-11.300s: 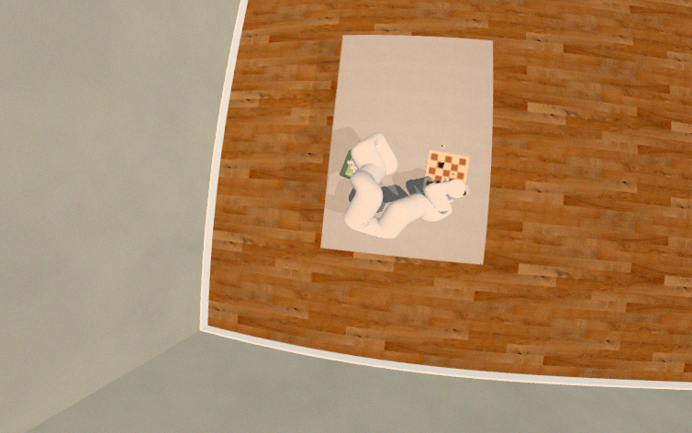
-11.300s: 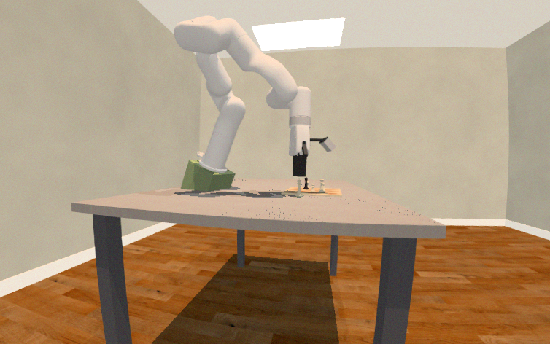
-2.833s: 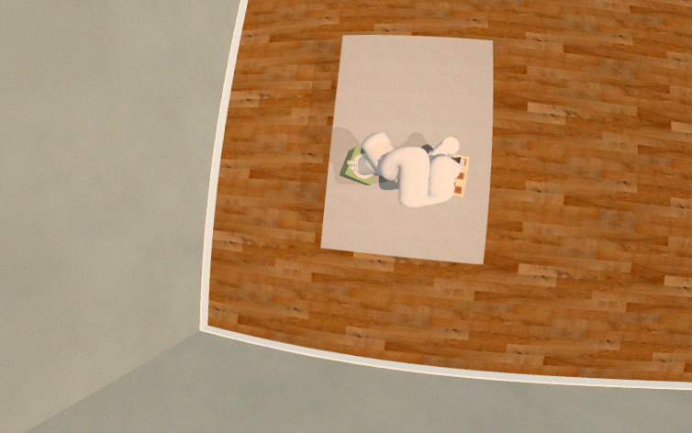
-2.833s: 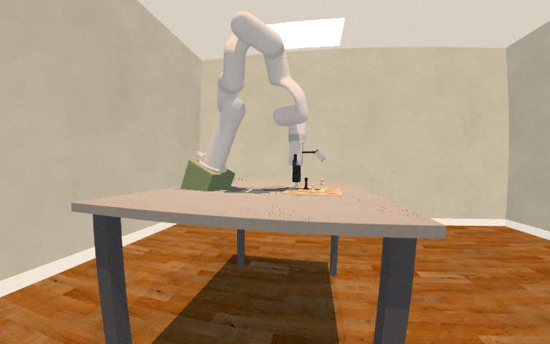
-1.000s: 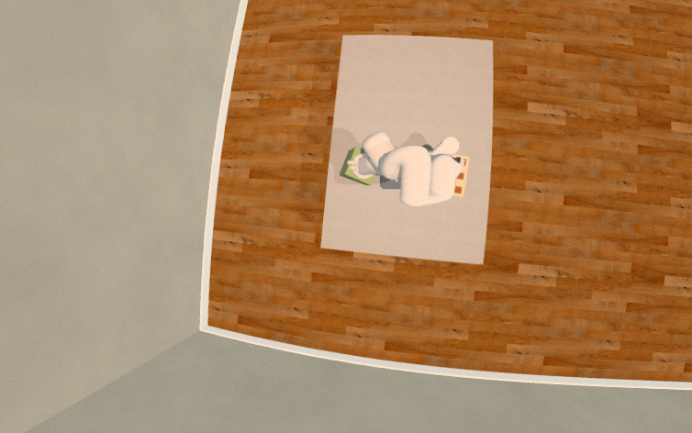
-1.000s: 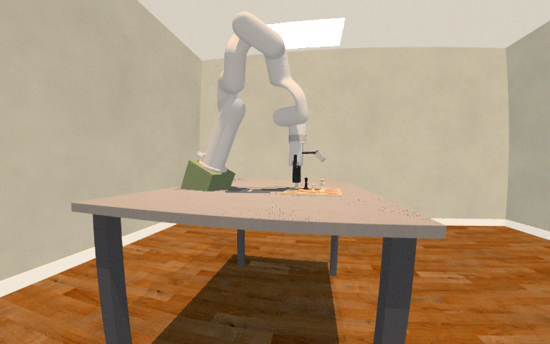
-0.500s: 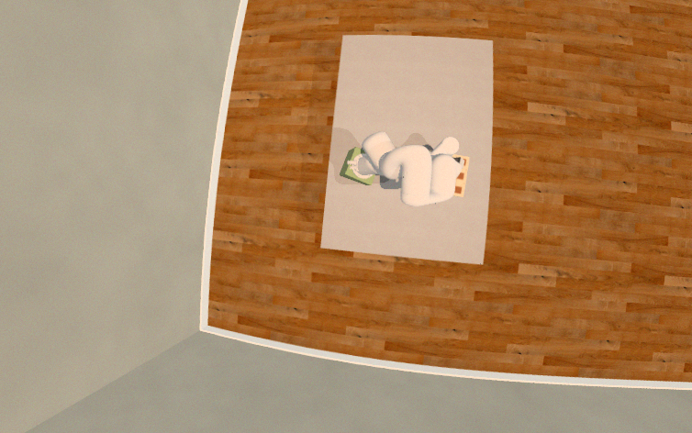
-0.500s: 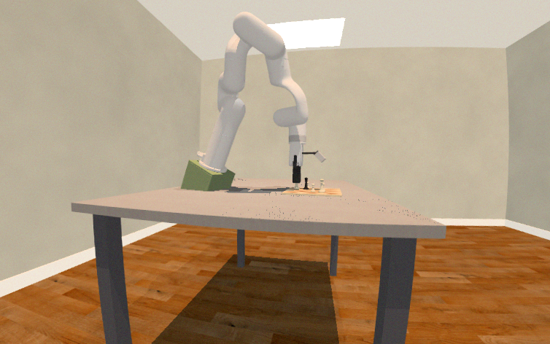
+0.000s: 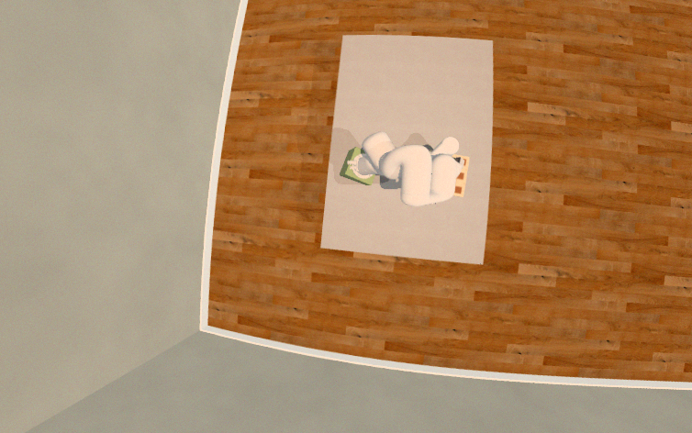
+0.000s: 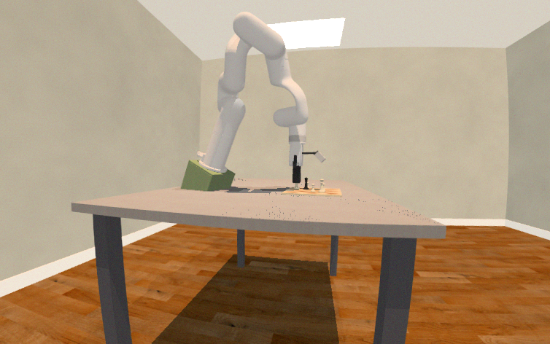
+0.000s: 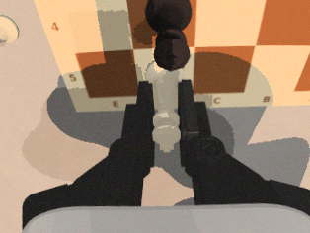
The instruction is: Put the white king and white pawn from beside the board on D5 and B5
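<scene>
My gripper (image 11: 165, 99) (image 10: 296, 182) is shut on a tall white piece, which I take for the white king (image 11: 164, 125) (image 10: 296, 186). It holds the piece upright, low over the near edge of the chessboard (image 11: 263, 21) (image 10: 330, 192) (image 9: 462, 178), by the D column at row 5. A black piece (image 11: 170, 21) (image 10: 306, 183) stands on the board just beyond it. A small white piece (image 10: 313, 186) and a taller white piece (image 10: 322, 185) stand further along the board. A white piece (image 11: 4, 29) shows at the left edge of the wrist view, beside the board. In the top view the arm hides the gripper.
The board lies on a pale table (image 9: 408, 76) (image 10: 243, 206). The arm's green base block (image 9: 350, 172) (image 10: 205, 176) stands on the table's left side. The arm arches high over the table between base and board.
</scene>
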